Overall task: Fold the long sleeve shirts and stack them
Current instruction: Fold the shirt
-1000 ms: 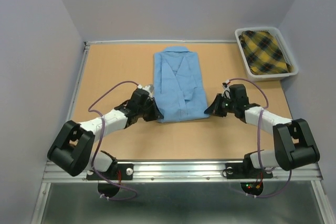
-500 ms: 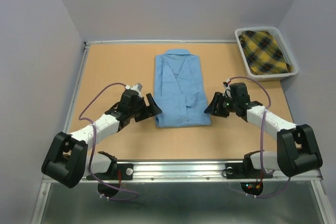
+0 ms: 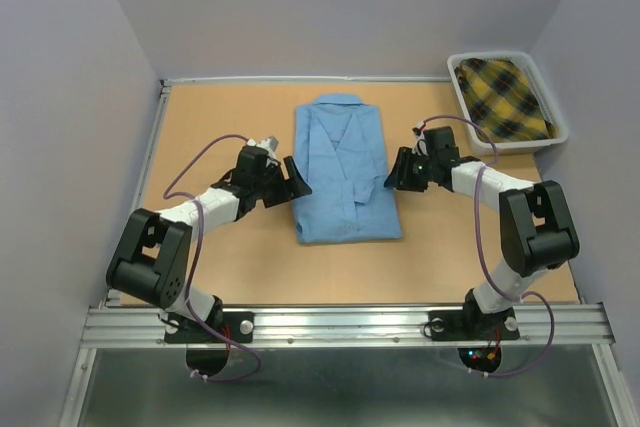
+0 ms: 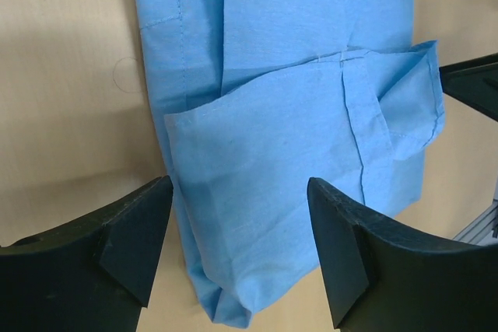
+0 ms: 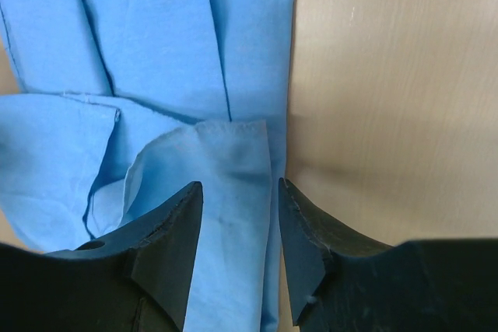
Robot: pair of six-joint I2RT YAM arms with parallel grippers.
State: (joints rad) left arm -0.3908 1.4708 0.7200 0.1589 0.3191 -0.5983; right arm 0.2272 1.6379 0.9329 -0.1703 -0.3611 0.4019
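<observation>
A light blue long sleeve shirt (image 3: pixel 345 162) lies folded into a narrow rectangle mid-table, collar toward the far edge. My left gripper (image 3: pixel 297 179) stands open at its left side and my right gripper (image 3: pixel 393 172) stands open at its right side. In the left wrist view the shirt (image 4: pixel 296 75) shows a folded-over flap, and cloth lies under the wide gap of the left gripper (image 4: pixel 240 186). From the right wrist camera, the shirt's (image 5: pixel 156 36) right edge sits below the right gripper (image 5: pixel 239 186), unclamped.
A white bin (image 3: pixel 462 97) at the far right corner holds a yellow and black plaid cloth (image 3: pixel 505 97). The tan table (image 3: pixel 220 117) has a raised rail along its left and far edges. Grey walls close in on three sides.
Both grippers opened and let go of the shirt's near corners. Both then moved away from me along the shirt's sides, and the near hem settled flat.
</observation>
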